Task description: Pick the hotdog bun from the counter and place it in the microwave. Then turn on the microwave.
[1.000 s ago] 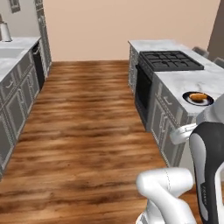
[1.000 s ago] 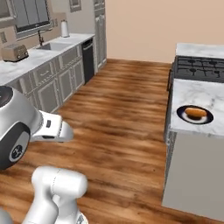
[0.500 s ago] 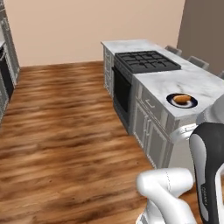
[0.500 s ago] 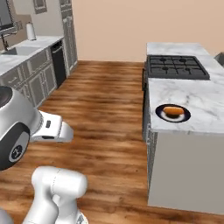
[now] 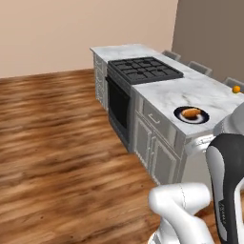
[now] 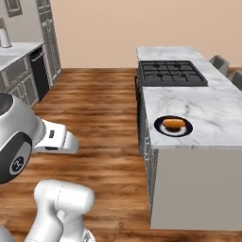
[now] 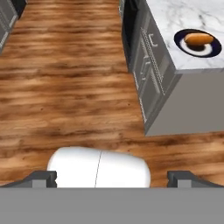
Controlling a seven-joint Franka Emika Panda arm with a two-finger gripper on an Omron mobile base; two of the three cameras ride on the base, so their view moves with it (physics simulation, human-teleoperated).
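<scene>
The hotdog bun is a small tan-orange roll lying on a dark round plate. The plate rests near the front corner of the white marble counter. In the hand view my gripper is open, its fingertips wide apart and nothing between them. It hangs over the wooden floor, well short of the counter and to the left of the bun. The microwave is out of view.
A black gas cooktop with an oven front sits beyond the plate. A small orange thing lies at the counter's far side, by chairs. Grey cabinets line the left wall across the wooden floor.
The whole picture has shifted: the base has turned, bringing the island counter and plate nearer and more central. The bun stays on its plate and the gripper stays open.
</scene>
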